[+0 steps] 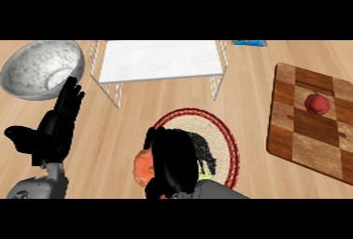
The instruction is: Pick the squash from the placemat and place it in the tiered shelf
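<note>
Our right hand covers the squash on the placemat; whether it grips, we cannot tell. The shelf lies straight ahead. Our left hand rests, fingers straight.

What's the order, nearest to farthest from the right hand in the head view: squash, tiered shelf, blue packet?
1. squash: on the placemat, partly hidden under the right hand, showing at its left side.
2. tiered shelf: ahead of the hand, beyond the placemat.
3. blue packet: behind the shelf's right corner, at the view's far edge.
</note>
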Tool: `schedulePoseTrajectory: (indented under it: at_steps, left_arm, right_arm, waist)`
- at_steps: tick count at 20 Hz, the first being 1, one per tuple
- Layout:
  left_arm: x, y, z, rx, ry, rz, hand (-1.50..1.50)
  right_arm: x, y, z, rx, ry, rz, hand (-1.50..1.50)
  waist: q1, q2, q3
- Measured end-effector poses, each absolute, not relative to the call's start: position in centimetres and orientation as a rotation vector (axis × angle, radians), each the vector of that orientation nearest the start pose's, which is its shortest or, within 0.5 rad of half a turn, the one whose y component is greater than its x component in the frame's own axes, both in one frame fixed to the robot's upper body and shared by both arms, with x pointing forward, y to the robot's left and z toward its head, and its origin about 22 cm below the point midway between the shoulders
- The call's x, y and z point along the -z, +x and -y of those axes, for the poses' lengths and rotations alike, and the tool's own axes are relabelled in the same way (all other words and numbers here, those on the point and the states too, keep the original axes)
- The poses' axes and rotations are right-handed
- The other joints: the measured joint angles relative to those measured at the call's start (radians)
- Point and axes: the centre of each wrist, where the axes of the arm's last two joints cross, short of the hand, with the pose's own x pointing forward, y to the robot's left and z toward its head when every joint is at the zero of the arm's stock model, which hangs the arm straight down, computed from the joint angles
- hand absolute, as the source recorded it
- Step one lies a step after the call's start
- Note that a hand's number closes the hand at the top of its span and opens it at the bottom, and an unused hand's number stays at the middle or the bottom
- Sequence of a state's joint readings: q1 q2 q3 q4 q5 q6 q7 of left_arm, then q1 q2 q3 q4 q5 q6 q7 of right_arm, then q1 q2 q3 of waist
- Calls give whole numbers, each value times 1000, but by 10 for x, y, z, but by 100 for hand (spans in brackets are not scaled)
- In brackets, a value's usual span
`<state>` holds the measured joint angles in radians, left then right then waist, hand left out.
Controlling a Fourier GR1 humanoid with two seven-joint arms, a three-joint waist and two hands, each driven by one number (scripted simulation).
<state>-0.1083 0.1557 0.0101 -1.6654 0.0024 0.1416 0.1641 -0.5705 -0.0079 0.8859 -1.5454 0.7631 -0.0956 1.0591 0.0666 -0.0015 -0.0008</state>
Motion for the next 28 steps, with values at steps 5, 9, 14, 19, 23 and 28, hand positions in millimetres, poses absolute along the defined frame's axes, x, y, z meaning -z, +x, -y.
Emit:
schedulePoseTrajectory:
  at_steps: [5, 9, 14, 19, 23, 28]
  left_arm:
    - [-53, 264, -252, -2, 203, 1600, 0]
    - [-53, 263, -257, -12, 221, 1596, 0]
    - [-57, 264, -254, -12, 219, 1601, 0]
    - [-60, 264, -259, -19, 229, 1605, 0]
    - [-58, 262, -261, -12, 227, 1609, 0]
    - [-61, 263, -258, -8, 222, 1613, 0]
  right_arm:
    - [-140, 226, -11, -875, -704, 1540, 150]
    - [-172, 232, -16, -784, -775, 1630, 150]
    - [-197, 249, -23, -714, -856, 1658, 150]
    - [-217, 269, -26, -650, -906, 1662, 150]
    - [-215, 290, -29, -616, -947, 1645, 150]
    - [-216, 315, -27, -566, -961, 1621, 150]
  waist:
    - [-15, -7, -1]
    - [-26, -12, -2]
    - [-34, -9, -2]
    - [-38, -5, -1]
    - [-34, 0, -1]
    - [-32, 3, 0]
